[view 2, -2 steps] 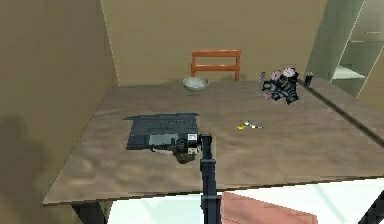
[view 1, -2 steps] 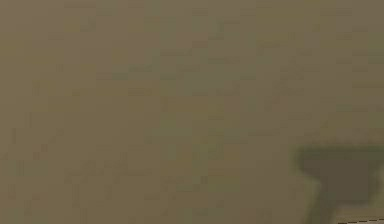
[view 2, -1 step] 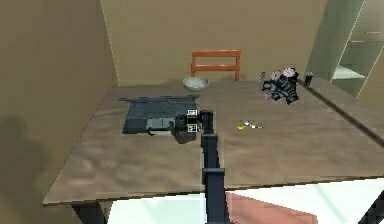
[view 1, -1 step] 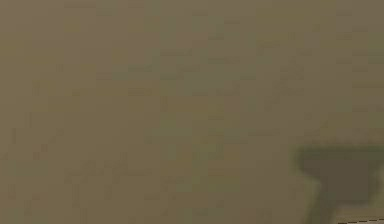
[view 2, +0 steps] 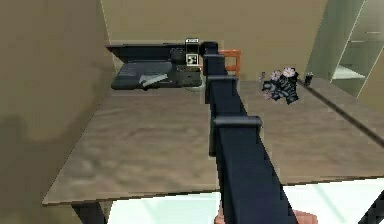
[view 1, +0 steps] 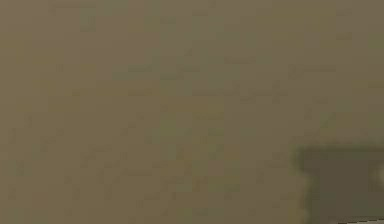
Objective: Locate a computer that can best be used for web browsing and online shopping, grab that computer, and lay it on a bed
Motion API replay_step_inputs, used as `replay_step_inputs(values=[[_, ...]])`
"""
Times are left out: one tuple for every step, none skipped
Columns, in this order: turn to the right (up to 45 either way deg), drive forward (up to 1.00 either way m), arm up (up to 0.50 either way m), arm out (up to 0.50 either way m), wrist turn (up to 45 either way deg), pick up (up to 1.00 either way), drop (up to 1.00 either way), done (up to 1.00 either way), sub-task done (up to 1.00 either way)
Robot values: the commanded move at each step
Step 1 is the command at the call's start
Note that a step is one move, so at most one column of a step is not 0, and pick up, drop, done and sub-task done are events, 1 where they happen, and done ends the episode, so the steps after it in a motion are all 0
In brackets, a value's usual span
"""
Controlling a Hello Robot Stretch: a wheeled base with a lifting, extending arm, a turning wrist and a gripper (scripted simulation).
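One laptop [view 2: 135,78] at the far left corner of the surface [view 2: 130,140], jaws near it, cannot tell whether holding anything; line up squarely on its edge before lifting.

The arm [view 2: 238,140] stretches far out, the tool [view 2: 168,74] at its end.

The forward view faces a plain tan wall [view 1: 150,100] head-on, from very near. The arm side view looks from higher up, down and outward across a wooden table [view 2: 140,140], from its near edge toward its far edge, along the arm [view 2: 240,150]. Past the table's left edge stands a left wall [view 2: 45,60] of like tan; whether the views share it cannot be told.
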Motion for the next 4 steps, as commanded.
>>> replay_step_inputs(values=[[0.0, 0.00, 0.00, 0.00, -45.0, 0.00, 0.00, 0.00, 0.00], [0.0, 0.00, 0.00, 0.00, -45.0, 0.00, 0.00, 0.00, 0.00], [0.0, 0.00, 0.00, 0.00, -9.0, 0.00, 0.00, 0.00, 0.00], [0.0, 0.00, 0.00, -0.42, 0.0, 0.00, 0.00, 0.00, 0.00]])
